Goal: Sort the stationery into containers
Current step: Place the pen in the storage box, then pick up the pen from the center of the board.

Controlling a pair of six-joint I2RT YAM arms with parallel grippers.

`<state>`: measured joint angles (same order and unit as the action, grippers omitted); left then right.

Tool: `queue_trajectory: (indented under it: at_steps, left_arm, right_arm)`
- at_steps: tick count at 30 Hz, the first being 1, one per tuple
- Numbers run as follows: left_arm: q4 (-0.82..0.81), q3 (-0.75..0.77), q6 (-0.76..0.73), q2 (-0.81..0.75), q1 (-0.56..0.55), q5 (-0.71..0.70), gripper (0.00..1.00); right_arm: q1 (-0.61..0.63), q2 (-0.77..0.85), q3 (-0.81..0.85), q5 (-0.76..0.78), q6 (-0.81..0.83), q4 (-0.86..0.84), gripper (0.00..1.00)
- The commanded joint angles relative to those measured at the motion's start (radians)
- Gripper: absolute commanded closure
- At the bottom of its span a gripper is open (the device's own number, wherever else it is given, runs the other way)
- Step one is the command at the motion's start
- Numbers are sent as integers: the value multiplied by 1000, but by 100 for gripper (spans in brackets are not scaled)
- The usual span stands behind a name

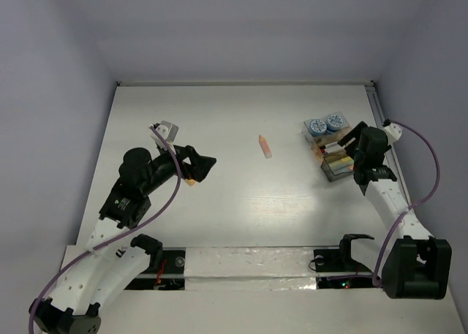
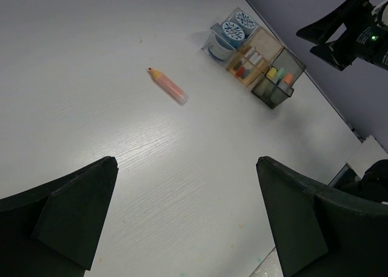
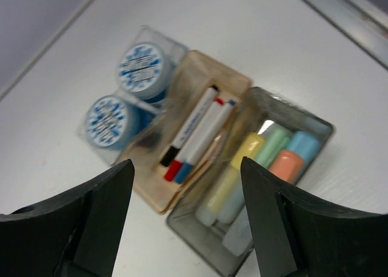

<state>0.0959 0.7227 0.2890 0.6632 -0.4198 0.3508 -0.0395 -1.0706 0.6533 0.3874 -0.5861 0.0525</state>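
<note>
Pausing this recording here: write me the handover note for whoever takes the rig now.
Left pincer: open, empty, over a small yellow-orange piece on the table's left side.
Right pincer: open, empty, over the divided tray.
Done: the tray holds two blue-and-white rolls in one compartment, markers in the middle one and pastel sticks in the third.
Left: an orange stick lies loose mid-table, apart from the tray. It probably goes in next.
</note>
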Motion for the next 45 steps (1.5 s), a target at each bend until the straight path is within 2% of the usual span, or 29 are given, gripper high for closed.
queue_trajectory:
  at_steps: [1, 3, 4, 7, 10, 12, 18, 22, 29, 36, 43, 44, 45]
  left_arm:
    - [-27, 52, -10, -8, -7, -13, 1]
    - [-22, 52, -8, -5, -7, -29, 1]
    - [-21, 52, -7, -5, -7, -36, 1]
    - [-13, 53, -5, 6, 4, -53, 1]
    - [-15, 52, -5, 7, 15, -61, 1]
    - [-19, 49, -5, 6, 26, -64, 1]
    - [-24, 44, -4, 24, 44, -58, 1]
    - [-22, 46, -2, 41, 53, -58, 1]
    - [-21, 44, -1, 58, 72, -65, 1]
    - [-24, 44, 6, 78, 92, -58, 1]
    - [-28, 41, 7, 133, 101, 5, 1]
    - [-31, 40, 7, 136, 101, 13, 1]
    - [-41, 38, 10, 141, 101, 29, 1]
  right_arm:
    - [30, 34, 65, -220, 91, -42, 23]
    - [91, 14, 92, -265, 127, -42, 23]
    - [177, -15, 123, -262, 149, -42, 23]
    - [306, -89, 207, -300, 213, -8, 19]
    - [368, -216, 291, -376, 261, 62, 19]
    - [437, -314, 379, -339, 305, 98, 19]
    - [493, -621, 639, -314, 376, 280, 21]
    - [503, -764, 736, -312, 394, 311, 25]
    - [523, -939, 858, -338, 431, 356, 29]
    - [532, -1038, 905, -346, 431, 348, 34]
    - [562, -1109, 960, -272, 431, 363, 66]
    - [563, -1115, 970, -274, 430, 377, 77]
    - [563, -1118, 979, -272, 419, 385, 85]
